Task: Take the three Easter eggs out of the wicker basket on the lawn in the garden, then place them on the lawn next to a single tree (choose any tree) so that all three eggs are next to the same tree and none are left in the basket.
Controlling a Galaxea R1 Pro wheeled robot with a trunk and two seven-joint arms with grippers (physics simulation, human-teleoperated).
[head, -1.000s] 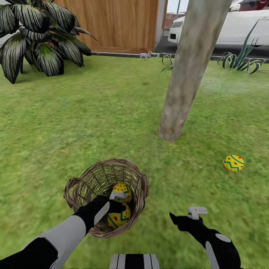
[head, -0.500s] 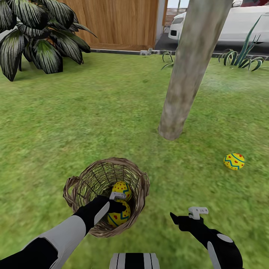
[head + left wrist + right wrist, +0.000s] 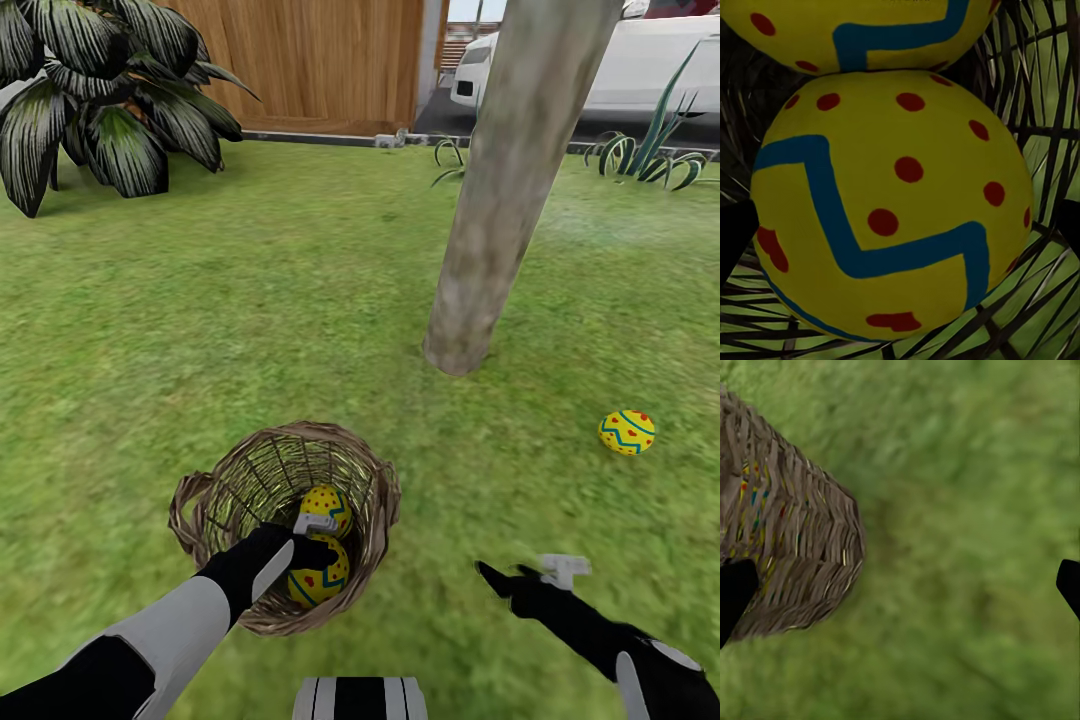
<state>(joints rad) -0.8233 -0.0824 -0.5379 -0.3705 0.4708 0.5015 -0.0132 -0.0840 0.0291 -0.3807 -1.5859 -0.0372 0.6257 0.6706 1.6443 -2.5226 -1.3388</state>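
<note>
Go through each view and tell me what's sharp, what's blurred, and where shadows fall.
Head view: tree trunk and wicker basket fairly crisp, lawn soft and mottled, only faint shade at the trunk's base. Left wrist view: the nearer Easter egg is sharp, close up, basket weave dark behind it. Right wrist view: grass heavily blurred, basket wall soft.

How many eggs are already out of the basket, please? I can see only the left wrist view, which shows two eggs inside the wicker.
Observer: One. A third egg lies on the lawn, to the right of the tree and apart from its base.
Operator: Thank you. Where is the right gripper?
Observer: The right gripper is open and empty above the grass, to the right of the basket.
Operator: And is my left gripper inside the basket?
Observer: Yes. The left gripper reaches over the near rim, at the nearer egg.
</note>
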